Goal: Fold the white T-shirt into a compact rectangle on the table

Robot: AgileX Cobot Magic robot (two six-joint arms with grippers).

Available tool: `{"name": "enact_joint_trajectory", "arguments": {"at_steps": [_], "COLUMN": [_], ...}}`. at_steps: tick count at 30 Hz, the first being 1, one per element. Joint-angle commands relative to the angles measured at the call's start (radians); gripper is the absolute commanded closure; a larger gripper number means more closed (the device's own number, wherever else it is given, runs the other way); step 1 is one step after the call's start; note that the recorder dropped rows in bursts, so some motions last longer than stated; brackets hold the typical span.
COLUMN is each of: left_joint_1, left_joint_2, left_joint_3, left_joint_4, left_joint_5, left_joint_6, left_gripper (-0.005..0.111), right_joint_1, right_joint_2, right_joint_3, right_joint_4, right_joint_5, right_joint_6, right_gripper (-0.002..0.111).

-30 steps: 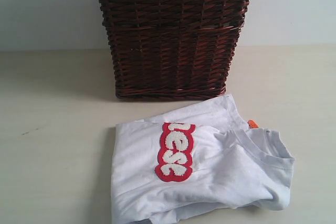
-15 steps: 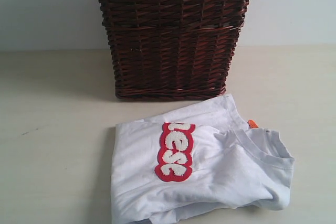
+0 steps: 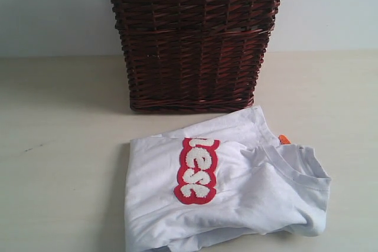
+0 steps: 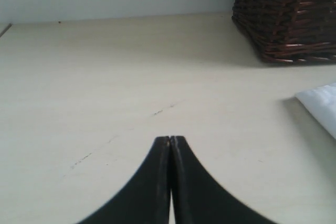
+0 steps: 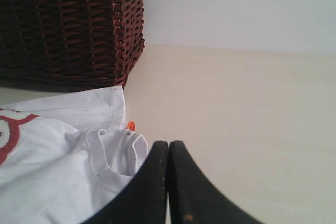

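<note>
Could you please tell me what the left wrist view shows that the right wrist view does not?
Only the left wrist view: the shut left end effector and faint dark specks on the table. Only the right wrist view: the shut right end effector, the shirt's collar, orange tag and red lettering. Both: the wicker basket, the table, part of the white T-shirt.

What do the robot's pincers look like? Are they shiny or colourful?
Both are plain black. The left pincer has two smooth fingers, wide at the base, curving in to thin tips like a beak. The right pincer looks the same. No cables or labels show; the arms are out of view.
</note>
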State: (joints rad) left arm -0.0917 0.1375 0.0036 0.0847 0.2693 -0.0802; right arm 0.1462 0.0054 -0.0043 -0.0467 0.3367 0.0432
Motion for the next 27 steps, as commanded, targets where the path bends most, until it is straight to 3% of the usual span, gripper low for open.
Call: {"name": "enact_joint_trajectory", "arguments": {"at_steps": [1,7,27], "left_joint_1": [0.002,0.002,0.002], "left_joint_2": [-0.002,-0.002,-0.002], "left_joint_3": [-0.004,-0.004,-0.004], "left_joint_4": [0.001,0.001,0.001], "left_joint_5": [-0.003,-0.003,-0.003], "left_joint_6": [-0.002,-0.002,-0.002], "left_gripper": [0.107,0.107,0.107], "right_joint_1": [-0.055,-0.169,-0.169], "right_joint_2": [-0.005,-0.005,-0.005], "right_joint_3": [0.004,0.004,0.004], "right_joint_4": [-0.012,-0.012,0.039], "right_joint_5": [0.004,0.009,0.006], "right_joint_6": [0.005,-0.043,-0.095], "right_gripper": [0.108,0.108,0.108]}}
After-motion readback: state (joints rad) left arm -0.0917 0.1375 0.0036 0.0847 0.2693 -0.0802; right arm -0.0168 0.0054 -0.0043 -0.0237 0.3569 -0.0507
